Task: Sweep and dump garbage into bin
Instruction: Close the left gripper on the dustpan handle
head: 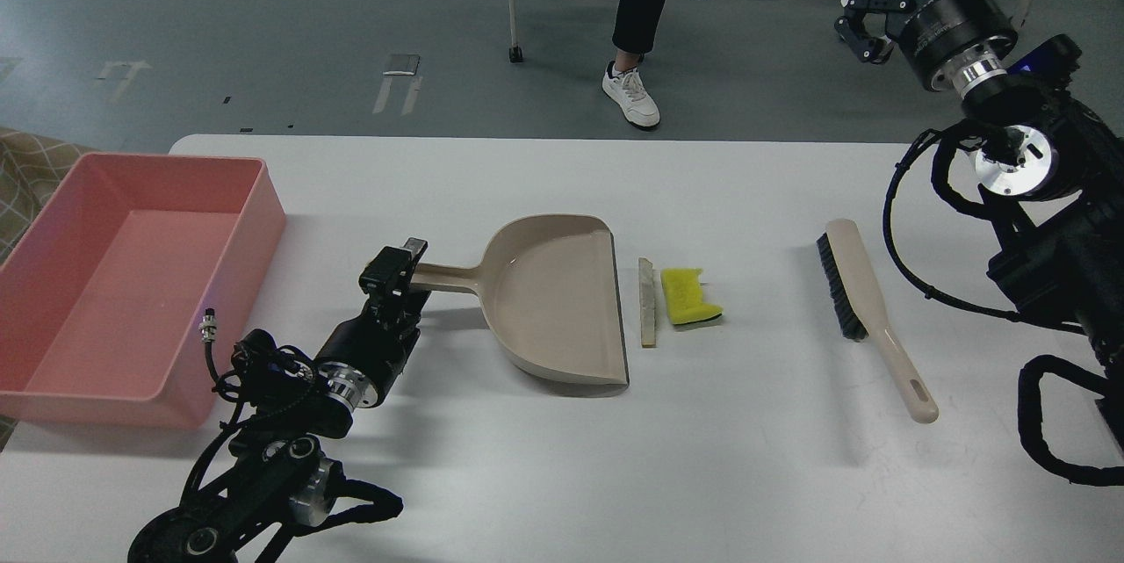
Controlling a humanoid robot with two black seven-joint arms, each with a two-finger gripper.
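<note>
White table (544,458): dustpan (562,299) lip beside garbage (689,297), brush (865,308) apart.

**One camera, high and looking forward-down**

A single head view, set above the near edge of the white table (544,458) and tilted down across it. The whole table width fits in frame — pink bin (132,282) at far left, brush (869,308) toward the right — so the camera stands at moderate range, not close. The left arm (290,422) enters from the lower left, the right arm (1045,220) from the right edge. Beyond the far table edge lies grey floor (263,18) with a seated person's legs (641,10). No second view shares the scene.
</note>
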